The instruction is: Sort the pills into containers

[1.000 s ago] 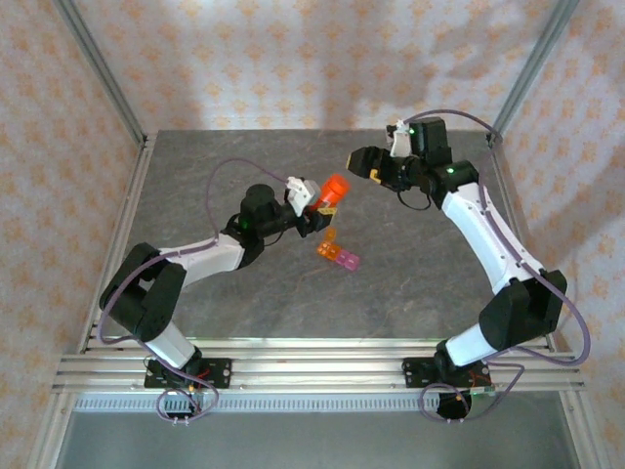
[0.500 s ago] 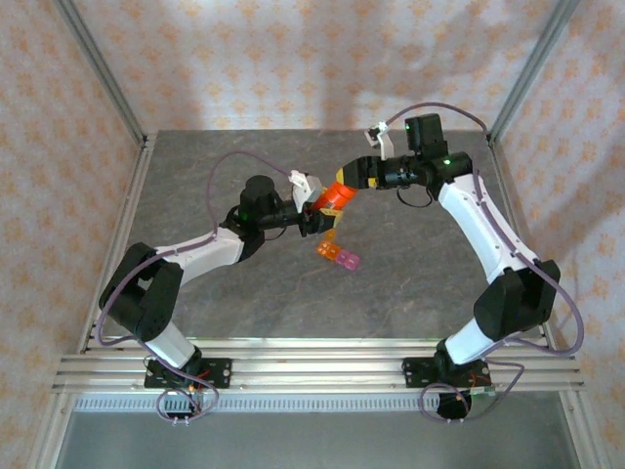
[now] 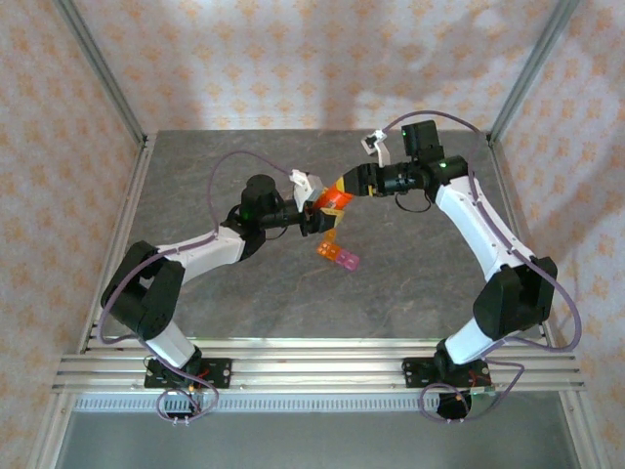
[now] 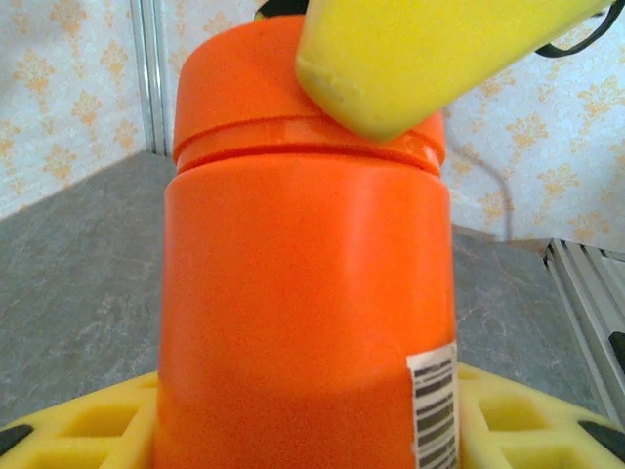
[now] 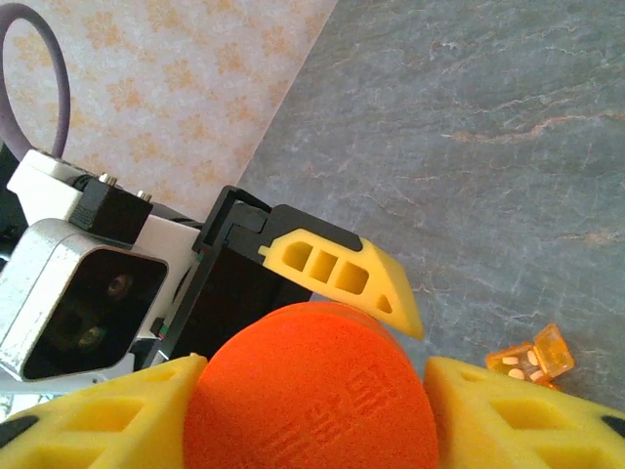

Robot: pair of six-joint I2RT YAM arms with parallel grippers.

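An orange pill bottle (image 3: 333,198) hangs tilted above the table's middle, with my left gripper (image 3: 318,211) shut on its body (image 4: 303,293). My right gripper (image 3: 343,188) has come in from the right, and its yellow fingers (image 5: 107,415) press on both sides of the bottle's orange cap (image 5: 312,391). One right finger (image 4: 420,59) lies over the cap in the left wrist view. The containers (image 3: 338,256), a short orange-to-pink strip of cells, lie on the table just below the bottle. An open orange cell (image 5: 530,360) holds small white pills.
The grey table (image 3: 244,293) is bounded by metal rails at left and right and patterned walls behind. A finger of my left gripper (image 5: 342,269) and its wrist camera (image 5: 78,303) sit close behind the cap.
My right gripper moved left and down to the bottle and narrowed its jaws onto the cap. My left gripper tipped the bottle a little toward it and kept its hold.
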